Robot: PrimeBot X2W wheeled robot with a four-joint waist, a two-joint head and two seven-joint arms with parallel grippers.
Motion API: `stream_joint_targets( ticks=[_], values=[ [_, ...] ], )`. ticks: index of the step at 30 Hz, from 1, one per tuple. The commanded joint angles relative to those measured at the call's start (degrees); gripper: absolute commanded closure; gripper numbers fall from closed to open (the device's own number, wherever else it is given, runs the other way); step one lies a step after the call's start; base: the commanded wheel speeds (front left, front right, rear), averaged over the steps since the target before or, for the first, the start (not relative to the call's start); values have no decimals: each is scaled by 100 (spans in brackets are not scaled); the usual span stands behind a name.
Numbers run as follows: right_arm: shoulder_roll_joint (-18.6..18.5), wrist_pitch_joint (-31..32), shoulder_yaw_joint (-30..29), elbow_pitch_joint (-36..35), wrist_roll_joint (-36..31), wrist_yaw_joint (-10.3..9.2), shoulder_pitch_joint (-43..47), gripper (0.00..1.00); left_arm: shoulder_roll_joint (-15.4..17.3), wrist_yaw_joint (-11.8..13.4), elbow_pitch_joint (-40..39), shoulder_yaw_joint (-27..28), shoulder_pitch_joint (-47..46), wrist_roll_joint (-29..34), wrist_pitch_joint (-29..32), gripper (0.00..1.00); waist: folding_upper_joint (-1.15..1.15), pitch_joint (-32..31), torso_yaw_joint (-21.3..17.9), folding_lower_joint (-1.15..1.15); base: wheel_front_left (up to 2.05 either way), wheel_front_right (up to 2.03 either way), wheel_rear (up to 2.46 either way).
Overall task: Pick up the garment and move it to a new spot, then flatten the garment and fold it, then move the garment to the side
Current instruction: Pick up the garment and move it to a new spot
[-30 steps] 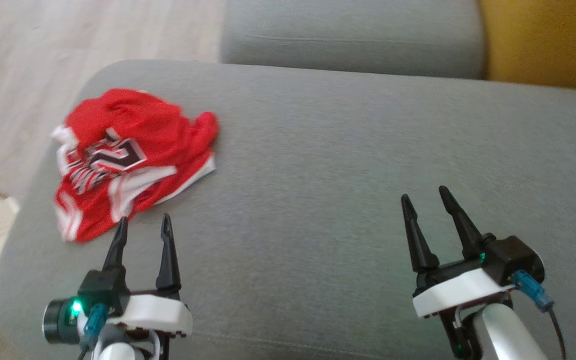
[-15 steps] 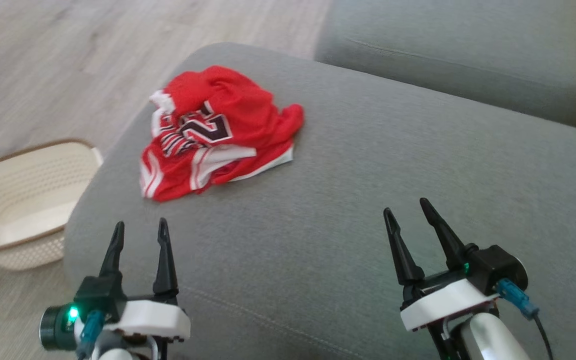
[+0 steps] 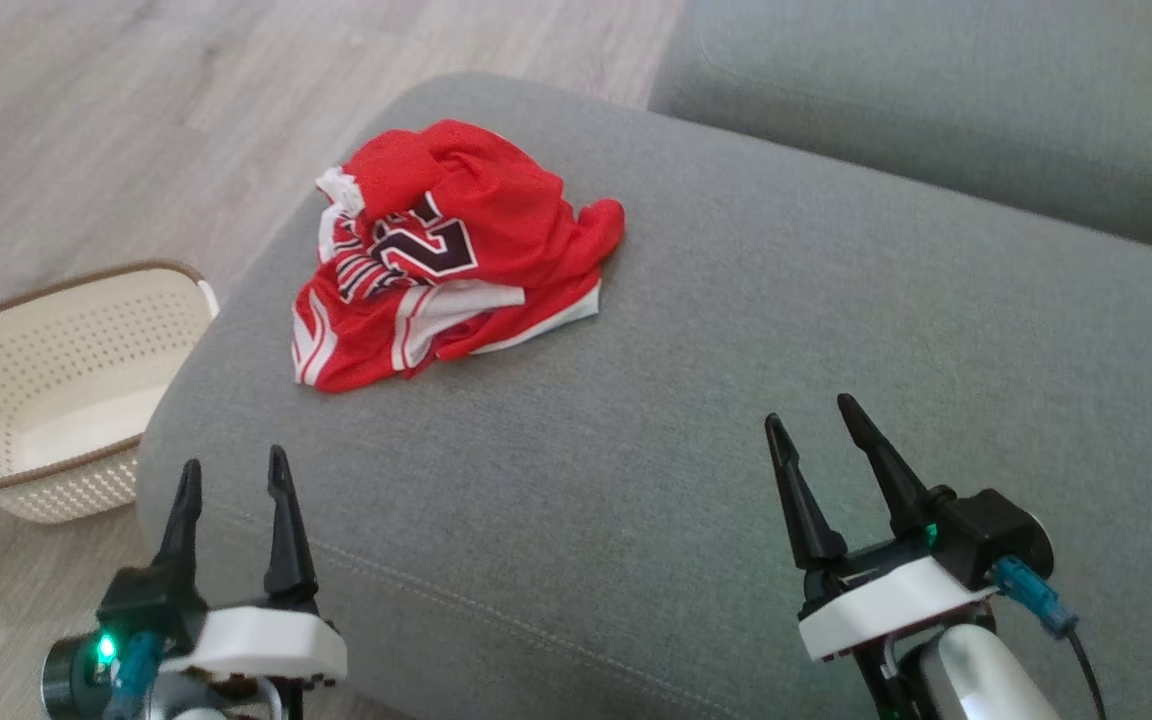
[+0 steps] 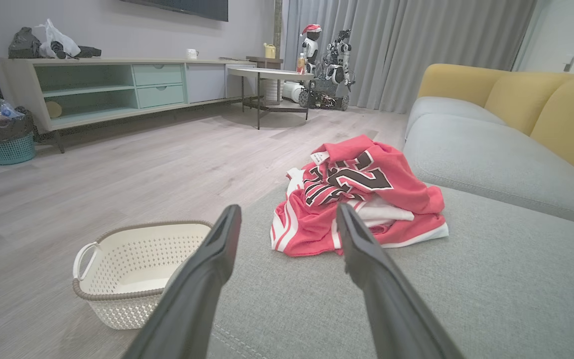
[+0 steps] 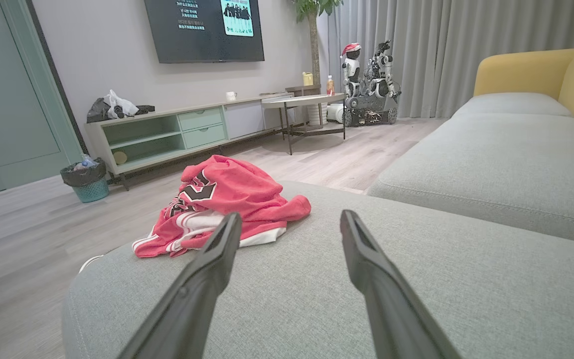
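The garment (image 3: 446,255) is a red jersey with white trim and a dark number, lying crumpled near the far left corner of the grey sofa cushion (image 3: 736,400). It also appears ahead of the fingers in the left wrist view (image 4: 361,194) and to the left in the right wrist view (image 5: 227,204). My left gripper (image 3: 231,478) hovers open over the cushion's near left edge, well short of the jersey. My right gripper (image 3: 811,420) stands open over the near right part of the cushion, empty.
A cream perforated basket (image 3: 56,390) sits on the wood floor left of the cushion, also seen low left (image 4: 137,269) in the left wrist view. A second grey cushion (image 3: 936,100) lies beyond. A cabinet (image 5: 177,132), small table and parked robot stand across the room.
The head camera has swung, so the whole picture shifted and the basket came into view. The left gripper sits lower and further left in the picture. Both grippers stay open and the jersey lies unmoved.
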Motion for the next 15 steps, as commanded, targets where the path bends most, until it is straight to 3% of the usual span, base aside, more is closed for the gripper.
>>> stream_joint_targets(
  ticks=[1, 9, 15],
  values=[
    [-30, -62, 114, -210, 5, -4, -190, 0, -21, -18, -210, 219, -365, -69, -70, 0, 0, 113, -96, 0, 0, 0, 0],
    [-110, -62, -74, -428, -314, -4, -513, 0, 55, -636, 215, 546, -1149, -92, -70, 0, 0, 779, -462, 0, 0, 0, 0],
    [-272, 10, -546, -854, -558, -4, -760, 0, 289, -1117, 1129, 656, -2349, -276, -35, 0, 0, 1373, -736, 0, 0, 0, 0]
  ],
)
